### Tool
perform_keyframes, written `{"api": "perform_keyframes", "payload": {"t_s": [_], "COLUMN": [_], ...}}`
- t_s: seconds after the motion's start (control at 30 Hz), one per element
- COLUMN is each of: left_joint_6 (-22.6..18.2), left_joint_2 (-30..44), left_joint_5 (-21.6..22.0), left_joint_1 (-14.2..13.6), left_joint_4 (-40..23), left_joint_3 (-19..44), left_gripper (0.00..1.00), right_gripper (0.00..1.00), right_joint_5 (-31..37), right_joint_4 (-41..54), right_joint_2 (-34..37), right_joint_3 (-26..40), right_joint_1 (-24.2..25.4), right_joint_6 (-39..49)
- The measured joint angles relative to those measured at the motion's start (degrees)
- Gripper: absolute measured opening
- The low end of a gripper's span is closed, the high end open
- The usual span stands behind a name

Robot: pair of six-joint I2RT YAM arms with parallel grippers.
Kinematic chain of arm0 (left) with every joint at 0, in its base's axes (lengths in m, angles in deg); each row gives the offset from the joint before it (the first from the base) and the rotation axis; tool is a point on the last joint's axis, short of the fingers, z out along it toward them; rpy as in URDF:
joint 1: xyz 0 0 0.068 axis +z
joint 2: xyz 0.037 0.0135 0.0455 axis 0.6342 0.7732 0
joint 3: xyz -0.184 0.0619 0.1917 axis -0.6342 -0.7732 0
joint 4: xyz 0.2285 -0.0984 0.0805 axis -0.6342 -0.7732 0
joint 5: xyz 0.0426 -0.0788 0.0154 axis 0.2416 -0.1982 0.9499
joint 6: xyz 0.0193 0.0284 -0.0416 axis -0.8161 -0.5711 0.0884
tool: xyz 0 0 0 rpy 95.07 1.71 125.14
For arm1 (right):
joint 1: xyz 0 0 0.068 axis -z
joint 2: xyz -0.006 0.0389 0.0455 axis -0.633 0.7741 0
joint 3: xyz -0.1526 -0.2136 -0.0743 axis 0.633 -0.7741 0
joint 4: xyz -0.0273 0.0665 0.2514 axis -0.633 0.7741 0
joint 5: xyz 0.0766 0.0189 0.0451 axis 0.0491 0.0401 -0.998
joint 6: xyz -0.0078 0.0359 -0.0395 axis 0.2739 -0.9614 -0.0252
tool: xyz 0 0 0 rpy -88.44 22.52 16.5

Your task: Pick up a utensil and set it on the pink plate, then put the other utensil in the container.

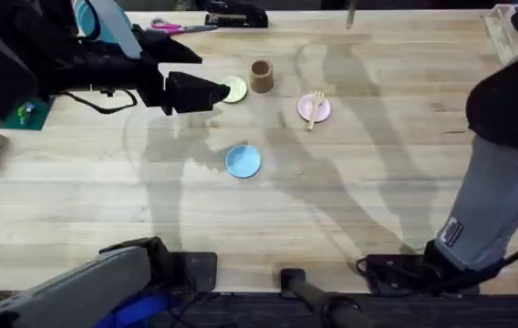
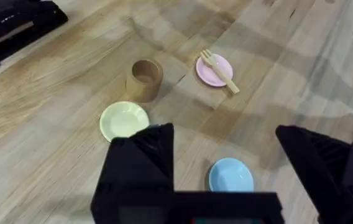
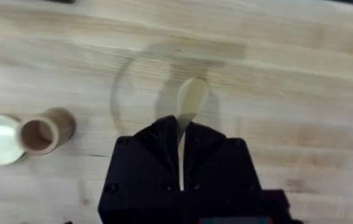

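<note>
Near the upper middle of the overhead frame, the fork (image 1: 315,109) is lying across the pink plate (image 1: 314,107), its handle reaching past the plate's lower rim. Left of that plate the brown container (image 1: 261,76) is standing upright, with the pale yellow plate (image 1: 234,89) just beside it and the blue plate (image 1: 243,161) lower down, well apart. The left gripper (image 1: 213,93) is reaching in from the upper left, partly covering the yellow plate; in its wrist view its black fingers (image 2: 140,168) are spread wide with nothing between them. In the right wrist view the right gripper (image 3: 181,146) is pinching the spoon (image 3: 191,102) by its handle, the rounded bowl sticking out beyond the fingertips above the wooden table (image 3: 288,81), while the container (image 3: 45,130) is sitting off to the left.
</note>
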Motion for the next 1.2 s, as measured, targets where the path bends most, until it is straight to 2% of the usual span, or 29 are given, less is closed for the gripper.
{"api": "perform_keyframes", "payload": {"t_s": [0.23, 0.6, 0.83, 0.97, 1.2], "left_joint_6": [0.0, 0.0, 0.0, 0.0, 0.0], "left_joint_2": [0.0, 0.0, 0.0, 0.0, 0.0], "left_joint_5": [0.0, 0.0, 0.0, 0.0, 0.0], "left_joint_1": [0.0, 0.0, 0.0, 0.0, 0.0], "left_joint_4": [-0.02, 0.0, -0.02, 0.0, -0.02], "left_joint_3": [0.0, 0.0, 0.0, 0.0, 0.0], "left_gripper": [0.993, 0.993, 0.993, 0.993, 0.993], "right_gripper": [0.034, 0.033, 0.033, 0.033, 0.033], "right_joint_5": [-4.66, -5.96, -6.11, -6.52, -11.01], "right_joint_4": [1.25, 1.22, -5.18, -10.24, -21.58], "right_joint_2": [-2.19, -11.07, -16.76, -16.91, -16.9], "right_joint_3": [0.63, -0.73, -11.17, -13.44, -16.2], "right_joint_1": [-0.17, 0.95, 0.48, -0.75, -2.34], "right_joint_6": [2.02, 2.25, 6.34, 9.26, 13.95]}}
